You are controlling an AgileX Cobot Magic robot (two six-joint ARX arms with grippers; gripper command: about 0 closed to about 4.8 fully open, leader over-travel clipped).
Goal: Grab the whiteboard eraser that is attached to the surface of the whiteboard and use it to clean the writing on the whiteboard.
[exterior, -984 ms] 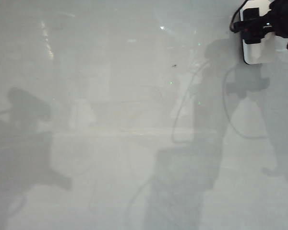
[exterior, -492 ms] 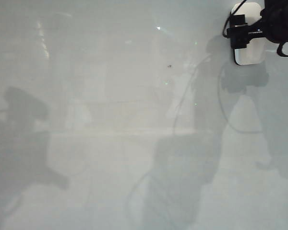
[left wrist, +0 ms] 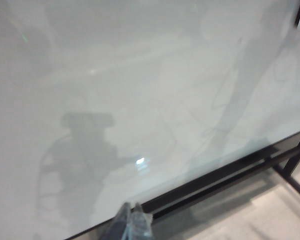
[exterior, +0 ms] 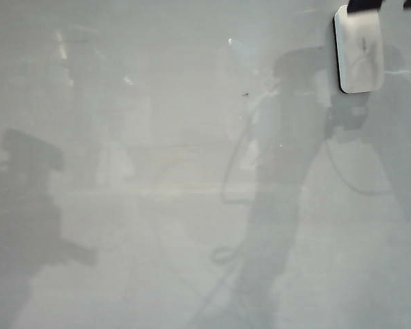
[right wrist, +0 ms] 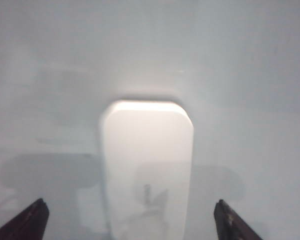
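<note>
The whiteboard eraser (exterior: pixel 359 49), a white rounded block, sticks to the whiteboard (exterior: pixel 157 171) at the exterior view's top right. In the right wrist view the eraser (right wrist: pixel 146 150) lies straight ahead of my right gripper (right wrist: pixel 132 221). That gripper is open, its dark fingertips (right wrist: pixel 27 220) wide apart on either side of the eraser and off it. Only dark bits of it show at the exterior view's top edge. My left gripper (left wrist: pixel 131 220) is shut and empty, near the whiteboard's (left wrist: pixel 140 75) lower edge. No writing shows on the board.
A tiny dark speck (exterior: pixel 246 94) sits on the board left of the eraser. Arm and cable shadows fall across the surface. The board's black frame (left wrist: pixel 225 175) and the pale floor (left wrist: pixel 260 215) show in the left wrist view.
My right gripper, which lay across the eraser, has opened wide and drawn back almost out of the exterior view. The eraser stays stuck on the board.
</note>
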